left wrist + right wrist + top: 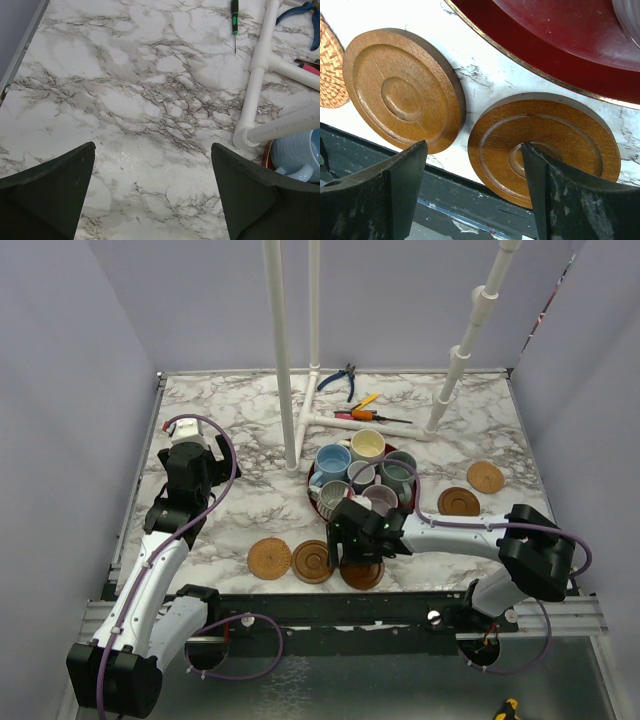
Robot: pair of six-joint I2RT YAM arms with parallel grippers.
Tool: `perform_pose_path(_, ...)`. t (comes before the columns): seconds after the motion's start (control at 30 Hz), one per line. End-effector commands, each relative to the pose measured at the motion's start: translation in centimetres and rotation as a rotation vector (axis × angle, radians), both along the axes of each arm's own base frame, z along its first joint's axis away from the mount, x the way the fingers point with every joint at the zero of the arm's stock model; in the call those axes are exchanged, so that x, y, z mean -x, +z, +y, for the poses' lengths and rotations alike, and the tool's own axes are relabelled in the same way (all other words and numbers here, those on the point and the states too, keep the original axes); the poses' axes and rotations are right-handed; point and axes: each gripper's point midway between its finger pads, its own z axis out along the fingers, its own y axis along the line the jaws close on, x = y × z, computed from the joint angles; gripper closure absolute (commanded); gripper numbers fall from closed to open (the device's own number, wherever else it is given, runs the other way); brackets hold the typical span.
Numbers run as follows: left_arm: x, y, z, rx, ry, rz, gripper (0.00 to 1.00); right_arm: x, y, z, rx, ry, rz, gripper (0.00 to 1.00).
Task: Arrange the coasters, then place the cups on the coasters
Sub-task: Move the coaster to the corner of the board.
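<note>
Right gripper wide open, empty, brown ringed coaster lying under one finger

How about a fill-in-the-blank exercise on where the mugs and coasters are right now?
1. The cream-yellow mug stands on the red ____.
2. The right gripper hangs over two brown coasters with its jaws ____.
3. In the near row of three coasters, the woven coaster lies farthest ____.
Missing words: tray; open; left.
</note>
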Motion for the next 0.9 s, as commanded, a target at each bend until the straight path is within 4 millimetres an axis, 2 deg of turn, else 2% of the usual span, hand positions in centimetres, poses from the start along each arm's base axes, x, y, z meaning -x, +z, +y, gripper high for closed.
perform_pose_path(0.0,0.0,-0.3,-0.1,0.006,-0.008,0.001,0.01,-1.1,-0.3,0.5,0.005,-0.002,-0.039,0.2)
perform_pose_path(0.5,0.0,-0.3,0.0,0.0,0.0,0.001,0.01,-2.4,-0.4,0.7,0.044,-0.002,-0.085,0.2)
perform_pose_path(0.87,0.0,-0.3,0.0,0.002,-0.001,0.001,0.01,-2.7,-0.1,0.8,0.046,0.007,-0.094,0.2)
